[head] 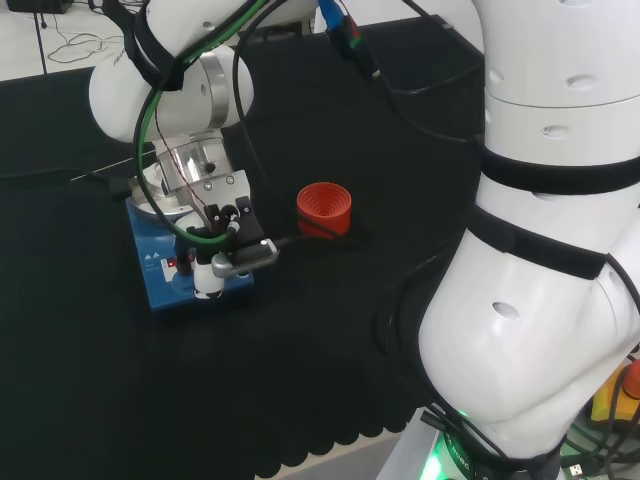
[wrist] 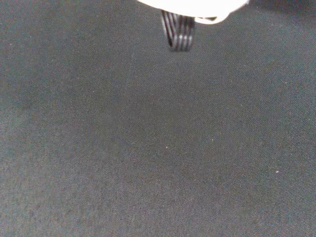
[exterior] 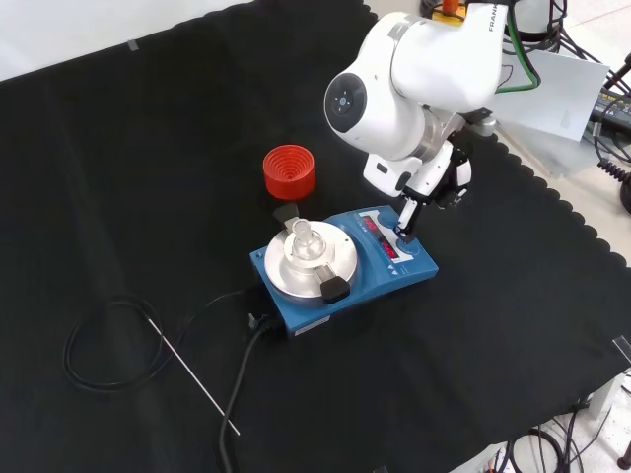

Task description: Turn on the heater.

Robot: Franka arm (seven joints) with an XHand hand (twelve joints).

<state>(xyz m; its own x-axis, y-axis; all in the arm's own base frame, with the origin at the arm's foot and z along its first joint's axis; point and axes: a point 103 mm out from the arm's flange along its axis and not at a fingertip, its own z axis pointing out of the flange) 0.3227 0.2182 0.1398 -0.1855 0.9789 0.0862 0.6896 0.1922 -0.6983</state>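
Black cloth (wrist: 158, 148) lies closest, seen past the palm in the wrist view, with a ribbed black finger (wrist: 177, 34) of the hand hanging over it under a blurred white part; on that cloth the desk (exterior: 513, 325) carries the heater (exterior: 340, 271), a low blue box with a round silver plate (exterior: 308, 258) on top and a sloped front panel (exterior: 389, 241) bearing small red and white markings; a small clear glass piece (exterior: 304, 238) stands on the middle of the plate, and a black clip-like part (exterior: 333, 289) sits at the plate's rim; in the front view the heater stands near the middle of the cloth, its panel end turned toward the right of that view; a black cable (exterior: 242, 394) leaves the box at its lower left corner and runs toward the view's bottom edge, and a thin grey rod (exterior: 192, 374) lies on the cloth just left of it, beside a loop of black cord (exterior: 104, 355).

Over the panel end is the hand (exterior: 434, 182), black and white, coming down from the white arm (exterior: 424, 69); one finger (exterior: 404, 229) points down with its tip at the panel, and whether it touches cannot be told; the hand grips nothing, while the pose of its other fingers cannot be made out; in the head view the hand (head: 222, 250) sits over the heater's near edge.

A red ribbed ring stand (exterior: 290, 169) stands apart from the heater, behind it in the front view and to its right in the head view.
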